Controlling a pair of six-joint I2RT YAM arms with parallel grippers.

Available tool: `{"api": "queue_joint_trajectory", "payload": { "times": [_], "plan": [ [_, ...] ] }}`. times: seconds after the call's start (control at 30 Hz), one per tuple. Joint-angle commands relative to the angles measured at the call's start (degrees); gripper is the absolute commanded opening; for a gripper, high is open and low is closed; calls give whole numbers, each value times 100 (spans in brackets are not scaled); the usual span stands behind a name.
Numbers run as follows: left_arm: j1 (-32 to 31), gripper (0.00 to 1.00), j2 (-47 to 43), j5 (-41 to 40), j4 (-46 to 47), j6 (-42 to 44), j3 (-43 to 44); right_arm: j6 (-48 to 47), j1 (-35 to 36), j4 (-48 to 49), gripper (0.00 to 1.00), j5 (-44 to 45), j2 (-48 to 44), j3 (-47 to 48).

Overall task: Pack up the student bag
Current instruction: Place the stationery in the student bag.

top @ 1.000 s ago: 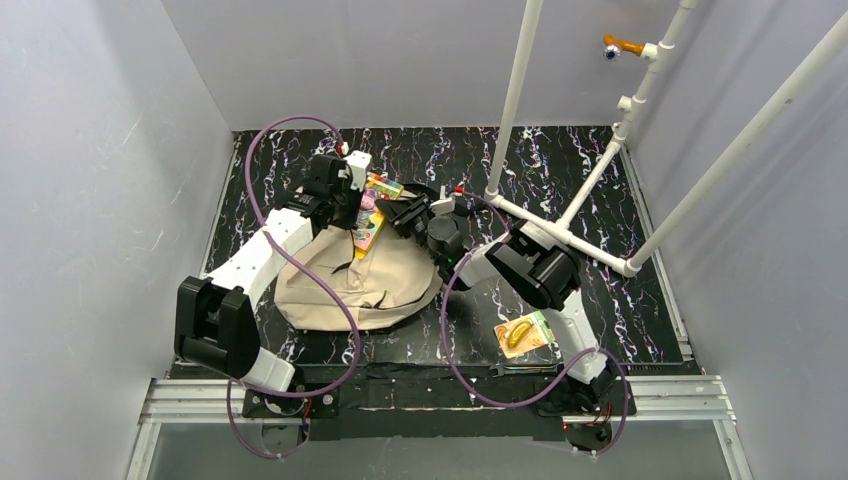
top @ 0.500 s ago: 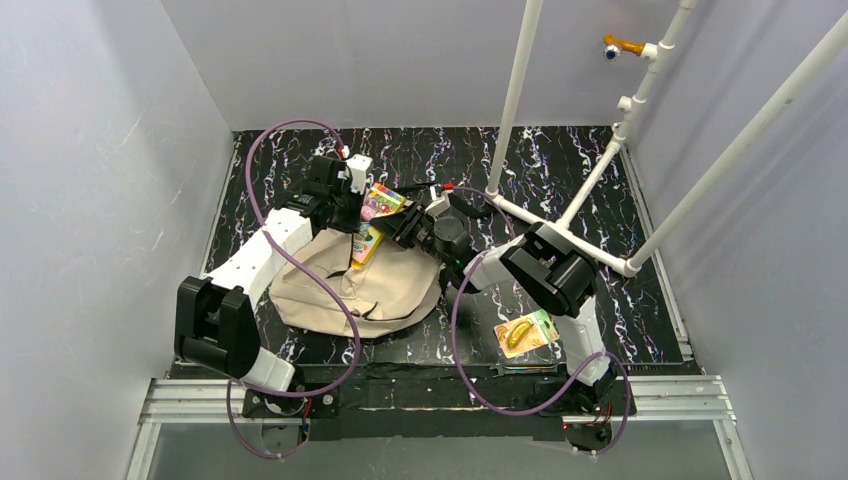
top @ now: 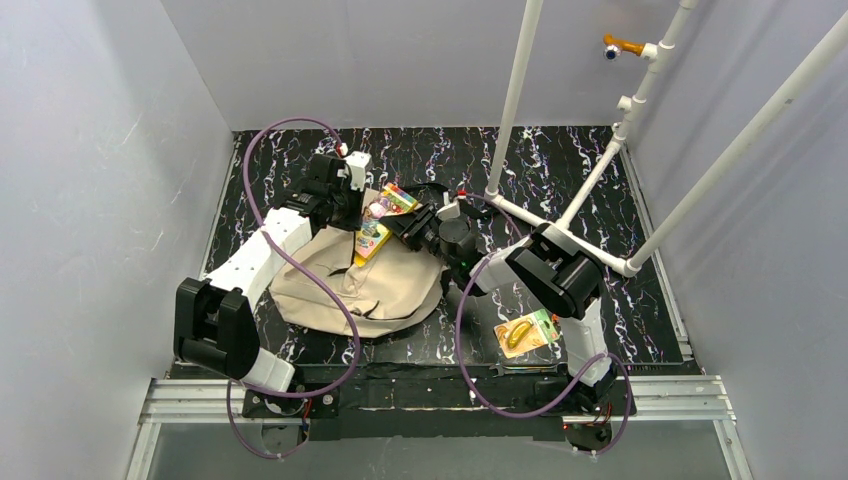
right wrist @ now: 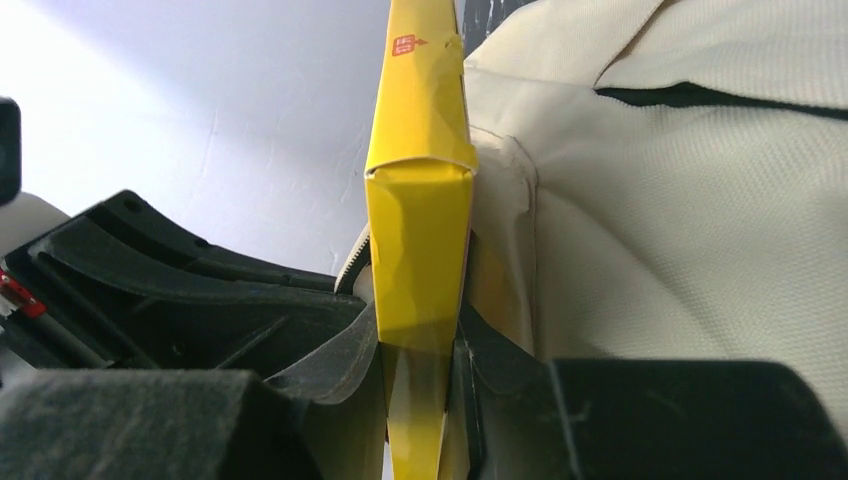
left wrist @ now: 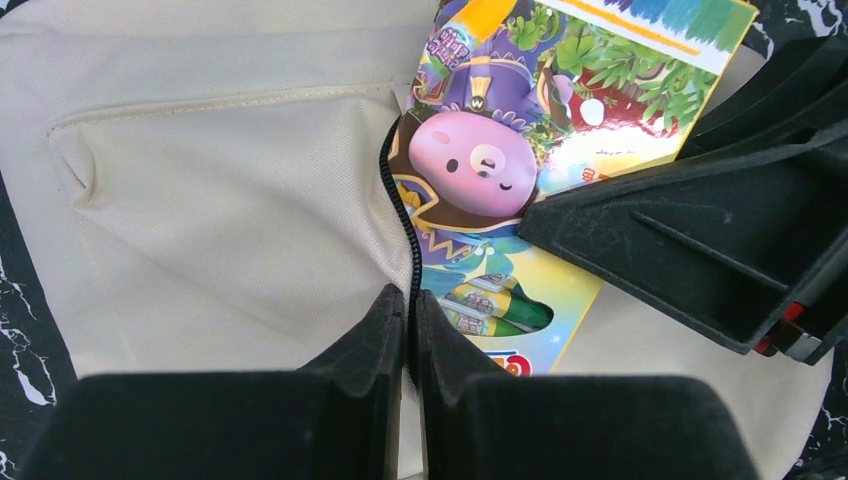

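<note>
The beige student bag point(top: 360, 285) lies on the black marbled table between the arms. My left gripper point(top: 352, 212) is shut on the bag's zipper edge point(left wrist: 398, 200), its fingertips point(left wrist: 410, 305) pinching the fabric and holding the opening up. A colourful box of pens with a pink cartoon figure point(left wrist: 480, 165) sits partly inside that opening. My right gripper point(top: 412, 220) is shut on the box's far end. In the right wrist view its jaws point(right wrist: 420, 350) clamp the yellow box edge point(right wrist: 420, 200), with the bag point(right wrist: 690, 220) on the right.
A toy banana on a card lies by the right arm's base. A white pipe frame point(top: 565, 232) stands on the table's right half. Grey walls close in the left, back and right sides. Purple cables loop over the bag.
The right arm's elbow has shifted right and the box's far end has swung slightly right. The left gripper has kept its pinch on the bag edge.
</note>
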Motion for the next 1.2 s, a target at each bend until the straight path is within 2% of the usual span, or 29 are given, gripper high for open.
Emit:
{"api": "queue_joint_trajectory", "payload": {
  "times": [0.0, 0.17, 0.4, 0.53, 0.67, 0.73, 0.77, 0.83, 0.9, 1.03, 1.17],
  "plan": [
    [-87, 0, -383, 858, 165, -100, 412, 800, 22, 517, 17, 508, 59, 297],
    [-83, 0, -331, 1672, 110, -117, 438, 1061, 38, 841, 17, 593, 333, 574],
    [-63, 0, -139, 1882, -314, -60, 680, 290, -13, 781, 19, 795, 287, 332],
    [-24, 0, -401, 2137, -225, 185, 516, 299, -311, 955, 21, 371, 357, 346],
    [38, 0, -492, 2439, -422, 276, 501, -359, -183, 495, 23, 37, 230, 570],
    [37, 0, -470, 2204, -417, 172, 500, -447, 44, 787, 29, -157, 290, 511],
    [68, 0, -454, 2228, -434, 236, 498, -492, 130, 860, 38, -144, 282, 387],
    [82, 0, -444, 1469, -328, 37, 386, -519, 175, 842, 42, -120, 252, 25],
    [121, 0, -421, 1339, -213, 37, 261, -630, 167, 796, 44, -273, 241, -133],
    [132, 0, -342, 1437, 98, 10, 21, -1054, 171, 219, 50, -824, -20, -415],
    [135, 0, -294, 1474, 220, 27, -203, -1726, 150, -1256, 64, -1081, -688, -504]
  ]
}}
